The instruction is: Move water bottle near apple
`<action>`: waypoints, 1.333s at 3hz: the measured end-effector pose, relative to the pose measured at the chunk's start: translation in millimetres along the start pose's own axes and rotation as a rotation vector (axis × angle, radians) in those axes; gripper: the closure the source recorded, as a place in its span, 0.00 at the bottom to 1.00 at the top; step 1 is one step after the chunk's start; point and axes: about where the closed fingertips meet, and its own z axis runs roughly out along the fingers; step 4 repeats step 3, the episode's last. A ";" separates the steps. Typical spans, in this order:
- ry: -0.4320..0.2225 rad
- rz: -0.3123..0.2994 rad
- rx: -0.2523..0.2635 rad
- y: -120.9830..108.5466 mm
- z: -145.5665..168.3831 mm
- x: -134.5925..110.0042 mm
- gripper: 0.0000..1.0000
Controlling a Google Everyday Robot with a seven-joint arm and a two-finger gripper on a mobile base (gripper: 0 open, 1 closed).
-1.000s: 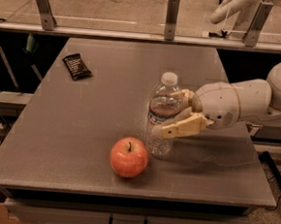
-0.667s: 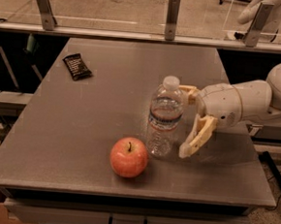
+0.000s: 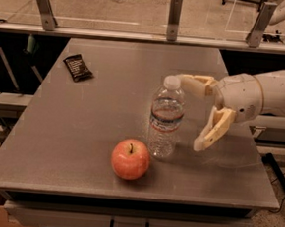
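Note:
The water bottle (image 3: 166, 118) is clear ribbed plastic with a white cap and a dark label band. It stands upright on the grey table (image 3: 109, 103), just right of and behind the apple (image 3: 130, 159). The apple is red-orange with a short dark stem and sits near the table's front edge. My gripper (image 3: 192, 112) is open to the right of the bottle, clear of it. One cream finger (image 3: 194, 83) reaches toward the bottle's cap and the other finger (image 3: 213, 131) hangs lower right.
A small black snack wrapper (image 3: 77, 67) lies at the table's back left. A railing with metal posts (image 3: 175, 12) runs behind the table. My white arm (image 3: 267, 93) comes in from the right edge.
My gripper has opened fully and drawn back to the right of the water bottle. The bottle stays standing beside the apple.

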 end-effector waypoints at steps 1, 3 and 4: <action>0.084 -0.130 0.187 -1.8 -55.9 -55.4 0.00; 0.195 -0.332 0.409 15.7 -111.2 -144.5 0.00; 0.195 -0.332 0.409 15.7 -111.2 -144.5 0.00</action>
